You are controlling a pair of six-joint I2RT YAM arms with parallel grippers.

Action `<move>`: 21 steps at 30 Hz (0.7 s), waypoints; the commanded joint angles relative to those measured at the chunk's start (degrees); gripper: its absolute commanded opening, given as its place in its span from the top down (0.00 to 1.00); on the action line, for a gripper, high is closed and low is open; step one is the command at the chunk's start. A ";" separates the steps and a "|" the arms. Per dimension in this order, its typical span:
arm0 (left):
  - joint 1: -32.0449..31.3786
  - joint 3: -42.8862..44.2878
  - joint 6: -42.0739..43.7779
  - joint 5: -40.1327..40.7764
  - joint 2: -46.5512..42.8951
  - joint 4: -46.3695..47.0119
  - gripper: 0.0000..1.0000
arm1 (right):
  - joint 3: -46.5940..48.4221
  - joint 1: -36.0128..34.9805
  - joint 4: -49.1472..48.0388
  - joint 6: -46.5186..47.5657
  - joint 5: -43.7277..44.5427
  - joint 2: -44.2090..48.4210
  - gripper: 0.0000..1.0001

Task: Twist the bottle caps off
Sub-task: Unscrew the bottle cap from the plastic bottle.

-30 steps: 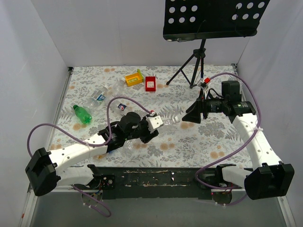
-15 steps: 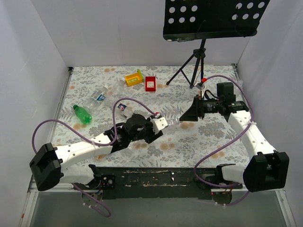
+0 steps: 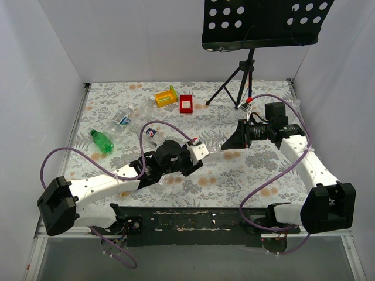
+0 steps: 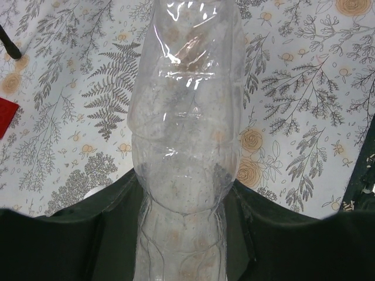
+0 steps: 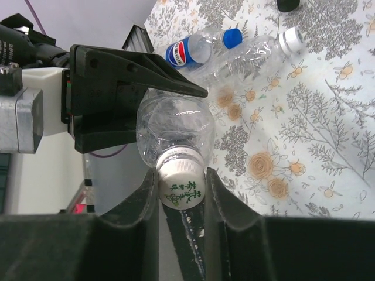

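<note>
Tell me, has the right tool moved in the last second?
Yes: the right tool shifted only slightly and closed on the white cap.

We see plain white walls (image 3: 146, 47) closing in the table (image 3: 234, 175) on three sides, under even light. A cloth (image 3: 117, 93) printed with grey leaves and orange flowers covers it. At the far right stands a black tripod (image 3: 245, 79) carrying a perforated black panel (image 3: 263, 23).

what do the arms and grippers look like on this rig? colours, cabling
The left arm and right arm have white links and boxy black joints. A purple cable loops alongside each. The left gripper and right gripper have flat, wedge-shaped black fingers; a white housing sits behind the left one's.
</note>
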State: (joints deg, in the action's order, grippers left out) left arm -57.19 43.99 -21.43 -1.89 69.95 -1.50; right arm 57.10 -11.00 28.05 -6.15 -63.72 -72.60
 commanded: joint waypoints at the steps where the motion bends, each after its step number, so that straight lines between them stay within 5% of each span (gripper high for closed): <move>1: -0.29 1.72 0.51 0.92 -0.43 1.06 1.00 | 0.38 -0.33 -1.07 1.05 -2.72 0.09 0.86; 6: -0.29 0.05 0.86 -0.30 -2.71 1.15 1.00 | 1.08 -0.42 0.77 5.97 -4.92 1.14 0.96; 11: 1.02 -1.27 -0.98 -7.76 -6.31 0.09 1.00 | 5.03 -0.68 11.56 28.08 -9.84 0.79 0.99; 15: 4.09 -2.41 -3.26 -19.61 -8.25 -1.22 1.00 | 9.51 -1.56 22.02 44.52 -9.75 -0.61 0.99; 21: 12.96 0.13 -6.69 -45.17 -6.06 -5.61 1.00 | 14.97 -2.18 44.25 81.68 -10.28 -2.63 0.99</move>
State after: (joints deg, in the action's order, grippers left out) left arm -49.12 42.35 -25.96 -25.36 64.14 -2.61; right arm 68.38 -13.63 54.13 45.45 -72.20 -74.19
